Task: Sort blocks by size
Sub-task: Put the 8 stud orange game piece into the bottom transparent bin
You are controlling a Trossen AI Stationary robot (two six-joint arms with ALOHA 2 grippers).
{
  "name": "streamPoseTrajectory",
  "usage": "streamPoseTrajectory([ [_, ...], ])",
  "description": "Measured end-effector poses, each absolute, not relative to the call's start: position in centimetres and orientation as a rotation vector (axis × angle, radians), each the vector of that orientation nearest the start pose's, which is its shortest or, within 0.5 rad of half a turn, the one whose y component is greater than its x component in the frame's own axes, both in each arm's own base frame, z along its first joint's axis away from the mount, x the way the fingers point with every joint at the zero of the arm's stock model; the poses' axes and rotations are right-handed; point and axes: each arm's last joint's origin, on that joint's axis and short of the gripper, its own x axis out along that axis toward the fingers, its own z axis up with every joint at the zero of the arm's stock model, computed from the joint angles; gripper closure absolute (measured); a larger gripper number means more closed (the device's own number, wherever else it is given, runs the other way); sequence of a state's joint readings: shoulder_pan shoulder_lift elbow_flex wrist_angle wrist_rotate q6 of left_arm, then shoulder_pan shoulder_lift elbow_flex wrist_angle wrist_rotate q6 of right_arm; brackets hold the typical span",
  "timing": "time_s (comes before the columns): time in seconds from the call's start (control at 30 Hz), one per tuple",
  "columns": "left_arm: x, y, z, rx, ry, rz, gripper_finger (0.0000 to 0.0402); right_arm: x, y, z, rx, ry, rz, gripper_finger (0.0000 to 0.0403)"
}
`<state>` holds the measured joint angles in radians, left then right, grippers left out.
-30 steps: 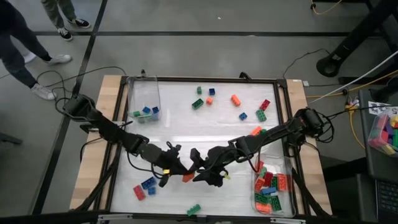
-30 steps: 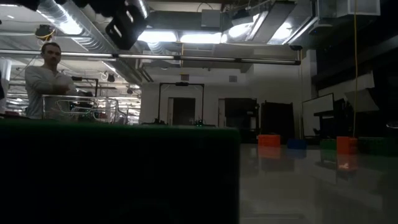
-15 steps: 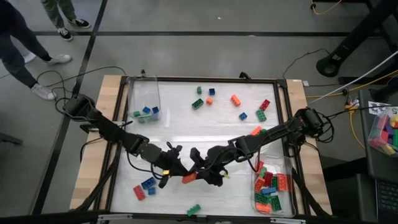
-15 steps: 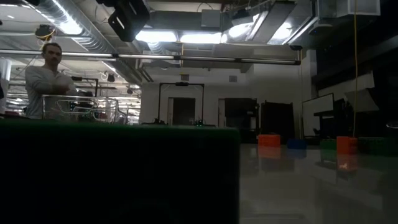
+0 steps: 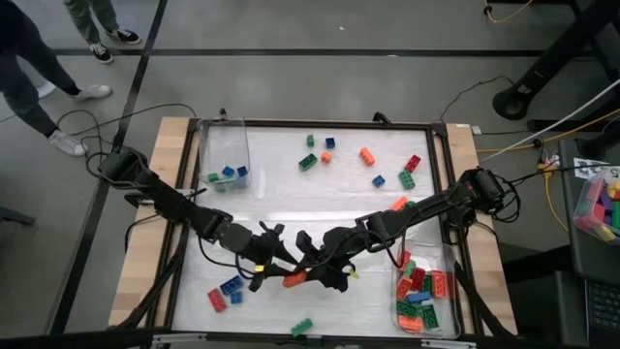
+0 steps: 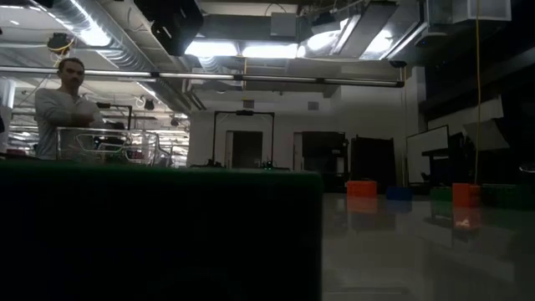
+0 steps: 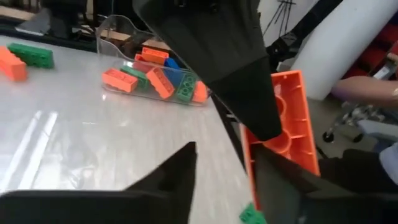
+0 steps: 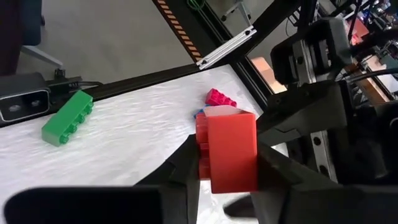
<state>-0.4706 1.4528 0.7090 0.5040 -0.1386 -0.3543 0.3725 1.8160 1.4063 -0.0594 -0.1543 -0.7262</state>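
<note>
A long orange brick (image 5: 294, 279) hangs above the table's near middle, between my two grippers. My right gripper (image 8: 228, 154) is shut on it, coming in from the table's right. My left gripper (image 7: 224, 163) stands open on the brick's other side; the brick's hollow underside (image 7: 287, 134) shows close beside one of its fingers. Loose blocks lie at the far middle (image 5: 320, 153), at the near left (image 5: 226, 290) and by the near edge (image 5: 302, 327). My right gripper pinches the orange brick between its two fingers, one on the studded top (image 8: 202, 152), the other on the hollow underside (image 7: 273, 127). The fingers slant down from the table's right. The brick is lifted clear of the table. Whether my left gripper touches the brick, I cannot tell.
A clear bin (image 5: 225, 155) at the far left holds a few small blocks. A clear bin (image 5: 423, 291) at the near right holds several long bricks. In the low view a green block (image 6: 159, 234) close to the camera hides the table's left half.
</note>
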Motion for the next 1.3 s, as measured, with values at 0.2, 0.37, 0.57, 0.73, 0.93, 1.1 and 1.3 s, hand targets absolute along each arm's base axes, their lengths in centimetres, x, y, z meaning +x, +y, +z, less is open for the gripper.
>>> streamPoseTrajectory([
  [0.2, 26.8, -13.0, 22.2, -0.186, 0.324, -0.27, 0.0204, 37.6, 15.3, 27.9, -0.646, 0.378, 0.665, 0.0303],
  [0.37, 26.1, -12.7, 21.4, -0.128, 0.445, -0.273, 0.0199, 34.8, 16.0, 29.4, -0.559, 0.501, 0.671, 0.0299],
  [0.57, 25.7, -12.4, 20.7, -0.123, 0.531, -0.252, 0.0202, 30.7, 17.3, 30.2, -0.347, 0.763, 0.595, 0.0299],
  [0.73, 25.6, -12.3, 20.4, -0.134, 0.573, -0.232, 0.0202, 26.6, 18.9, 30.1, -0.165, 1.023, 0.472, 0.0297],
  [0.93, 25.6, -12.3, 20.4, -0.134, 0.574, -0.236, 0.0205, 22.5, 21.1, 29.5, -0.06, 1.223, 0.313, 0.0296],
  [1.1, 25.6, -12.3, 20.4, -0.134, 0.572, -0.236, 0.0204, 19.3, 22.4, 29.1, 0.003, 1.335, 0.159, 0.0295],
  [1.3, 25.5, -12.3, 20.2, -0.133, 0.592, -0.233, 0.0204, 16.0, 23.4, 28.6, 0.065, 1.447, -0.042, 0.0295],
])
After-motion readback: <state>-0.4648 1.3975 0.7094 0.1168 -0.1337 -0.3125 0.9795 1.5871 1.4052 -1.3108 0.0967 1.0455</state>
